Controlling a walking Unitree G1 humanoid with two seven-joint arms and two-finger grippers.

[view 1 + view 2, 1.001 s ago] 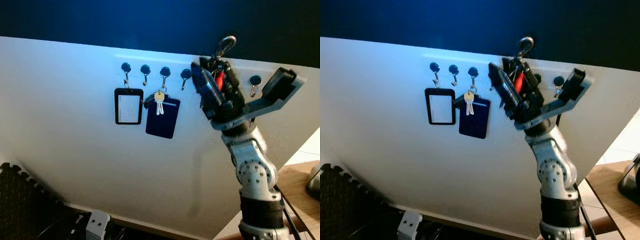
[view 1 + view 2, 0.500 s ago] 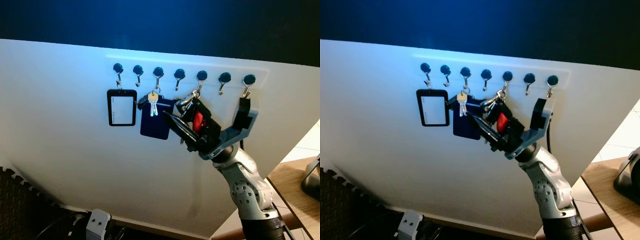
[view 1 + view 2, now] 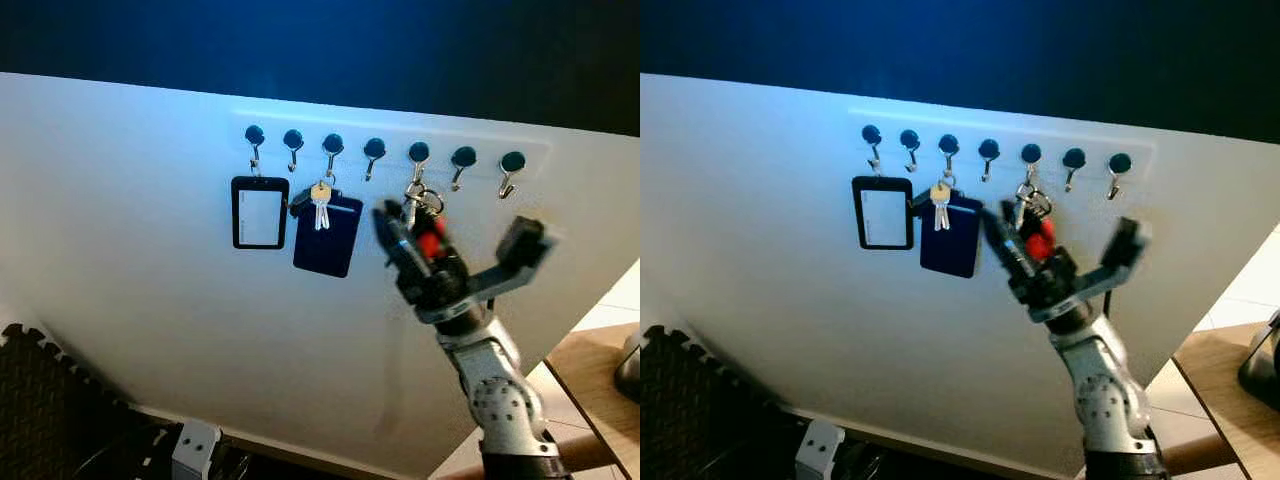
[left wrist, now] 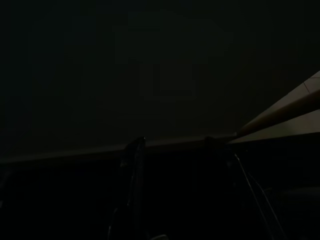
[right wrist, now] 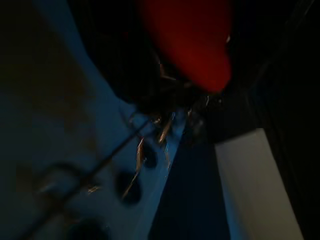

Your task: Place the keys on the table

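White wall panel (image 3: pixel 120 250) carries a row of dark hooks (image 3: pixel 374 148). At its left end hang a black-framed badge holder (image 3: pixel 259 212), then a small key (image 3: pixel 320 205) over a dark blue card sleeve (image 3: pixel 327 236). Further right, the right claw (image 3: pixel 412 245) is raised against the panel, pinching the keys (image 3: pixel 428 238) with their red tag, just below the fifth hook. Wooden tabletop (image 3: pixel 590 385) edge lies far right.

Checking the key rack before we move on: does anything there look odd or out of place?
Nothing looks damaged. The right gripper is raised at the hook rail, closed on the red-tagged keys below the fifth hook. The badge holder hangs straight, and the dark blue card holder hangs tilted.
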